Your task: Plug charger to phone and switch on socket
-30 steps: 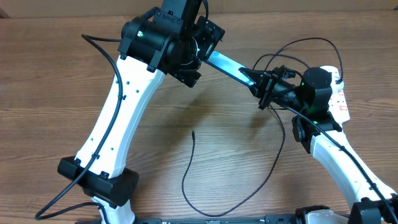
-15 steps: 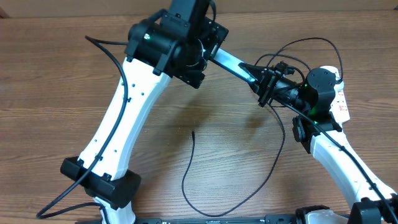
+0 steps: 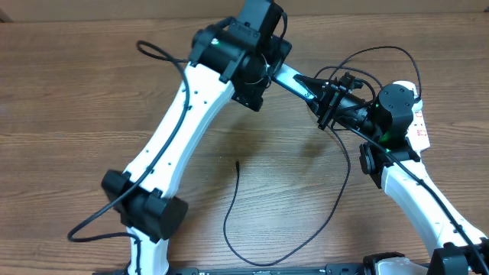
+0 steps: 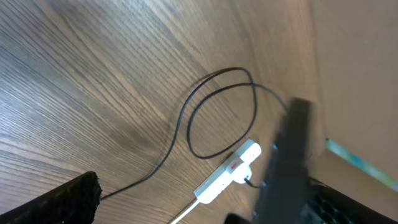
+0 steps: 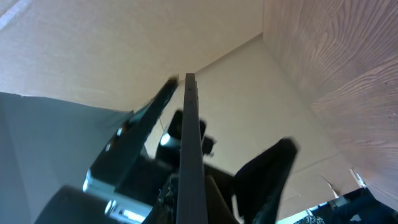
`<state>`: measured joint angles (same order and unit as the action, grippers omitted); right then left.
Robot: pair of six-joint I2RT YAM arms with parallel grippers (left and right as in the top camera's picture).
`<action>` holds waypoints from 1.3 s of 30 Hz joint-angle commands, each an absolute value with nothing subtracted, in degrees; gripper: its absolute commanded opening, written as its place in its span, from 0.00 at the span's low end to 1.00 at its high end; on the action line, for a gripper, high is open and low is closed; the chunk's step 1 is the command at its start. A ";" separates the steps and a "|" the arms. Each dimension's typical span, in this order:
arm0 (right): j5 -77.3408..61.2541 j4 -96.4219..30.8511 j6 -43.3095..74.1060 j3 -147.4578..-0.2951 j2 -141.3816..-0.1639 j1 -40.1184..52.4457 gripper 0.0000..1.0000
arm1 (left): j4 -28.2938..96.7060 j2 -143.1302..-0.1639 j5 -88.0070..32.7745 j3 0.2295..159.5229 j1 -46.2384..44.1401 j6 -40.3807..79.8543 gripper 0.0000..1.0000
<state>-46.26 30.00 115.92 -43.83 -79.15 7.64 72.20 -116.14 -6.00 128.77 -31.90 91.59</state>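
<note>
Your right fingers pinch the phone edge-on, your left fingers hang spread above the table, and the socket's red marking is too small to read.

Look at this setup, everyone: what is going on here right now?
The right gripper holds the phone raised above the table, seen edge-on from its wrist camera. The left gripper is open and empty near the phone's other end. The charger lies loose on the table, its tip free, and the socket sits by the right arm.
</note>
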 commanded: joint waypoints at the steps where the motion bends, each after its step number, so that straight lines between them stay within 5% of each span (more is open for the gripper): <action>1: -46.37 31.27 123.85 -45.08 -78.65 7.75 0.04 | 70.78 -116.71 -7.99 128.64 -31.88 91.85 1.00; 39: -34.06 35.75 123.87 -45.08 -78.67 7.75 0.04 | 54.76 -116.73 -11.94 128.64 -29.54 82.56 1.00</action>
